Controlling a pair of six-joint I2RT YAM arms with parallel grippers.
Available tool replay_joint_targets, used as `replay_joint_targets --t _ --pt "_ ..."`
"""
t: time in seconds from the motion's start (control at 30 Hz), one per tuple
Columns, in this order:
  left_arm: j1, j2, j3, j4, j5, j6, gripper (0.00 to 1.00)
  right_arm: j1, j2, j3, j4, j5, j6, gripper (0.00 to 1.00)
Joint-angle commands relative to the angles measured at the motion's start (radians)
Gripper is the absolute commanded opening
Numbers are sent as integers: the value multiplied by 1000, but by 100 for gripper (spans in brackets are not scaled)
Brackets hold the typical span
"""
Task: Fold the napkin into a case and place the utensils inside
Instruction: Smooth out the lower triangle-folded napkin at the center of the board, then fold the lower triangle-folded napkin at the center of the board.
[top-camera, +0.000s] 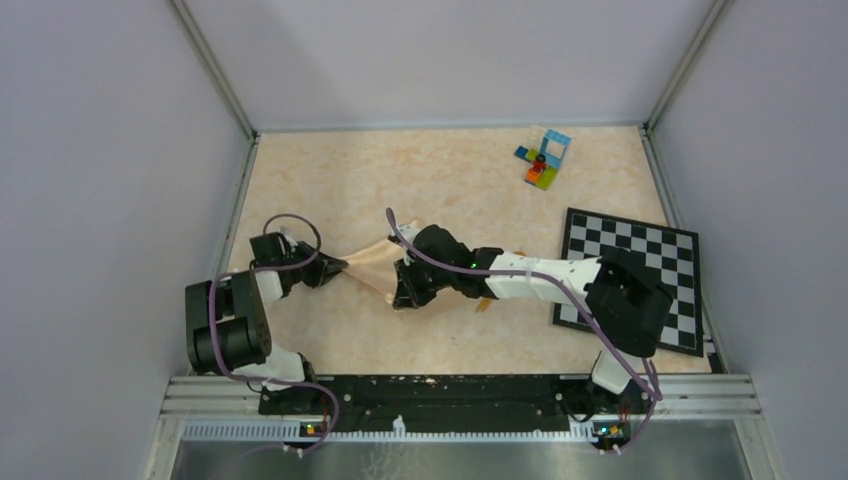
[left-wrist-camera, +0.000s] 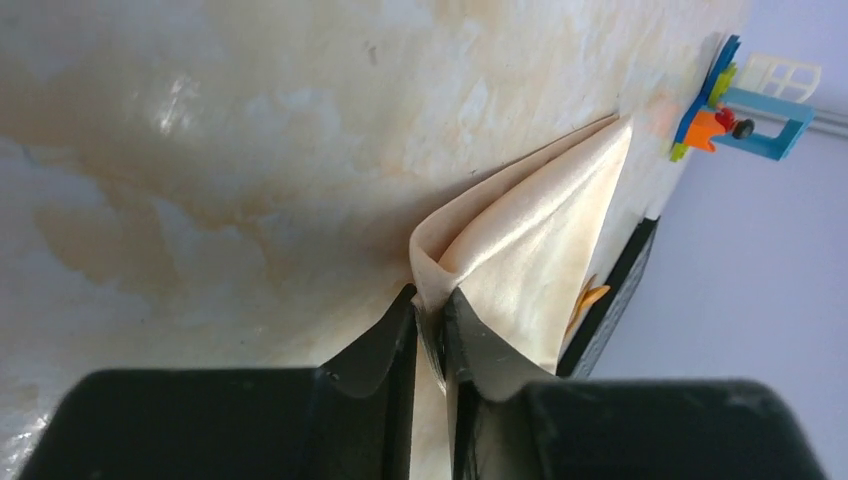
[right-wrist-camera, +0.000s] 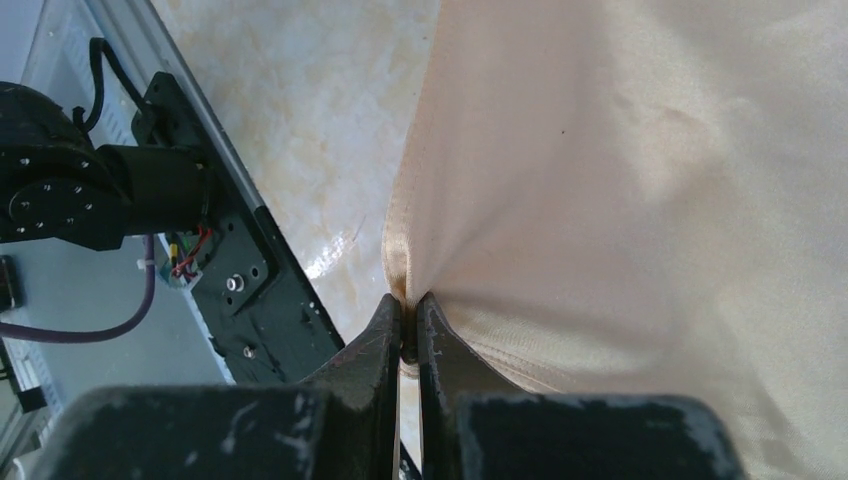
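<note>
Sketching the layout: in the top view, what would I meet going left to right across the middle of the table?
left gripper → napkin → right gripper → checkered board

Folded napkin (left-wrist-camera: 530, 230) pinched in left pincer (left-wrist-camera: 430, 297), toy bricks (left-wrist-camera: 745, 108) beyond

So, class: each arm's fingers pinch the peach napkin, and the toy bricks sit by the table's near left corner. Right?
One slip: the toy bricks sit by the far right corner, as the top view shows. The part about the pinched napkin stands.
</note>
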Motion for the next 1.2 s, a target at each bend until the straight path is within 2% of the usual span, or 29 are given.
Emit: replay_joint_targets --t 0.0,0.1,0.2,0.3,0.47,0.6,0.73,0.83,0.97,1.17 --pt "-2 -39 91 -110 -76 117 16 19 -35 -30 123 -80 -9 0" --pt "-2 -113 137 -250 -151 191 13 60 0 -38 178 -114 6 0" --pt "-2 -180 186 -389 -246 252 0 76 36 -88 316 -192 92 0" --pt "-13 -226 214 -481 -300 257 0 75 56 -149 466 -232 174 0" --pt "-161 -239 289 -598 -516 178 0 50 77 -246 594 -287 281 0" --pt "-338 -180 394 -686 -727 71 0 13 72 -324 623 -301 319 0" --pt "-447 -98 480 -753 -866 -19 0 -6 59 -389 641 -295 330 0" --pt "-518 -34 547 -812 -937 -71 0 -24 44 -434 658 -284 336 0" --pt "-612 39 633 -894 -1034 -158 0 -30 10 -456 591 -237 287 0" --pt "-704 79 706 -960 -1131 -264 0 -34 -23 -482 564 -219 251 0"
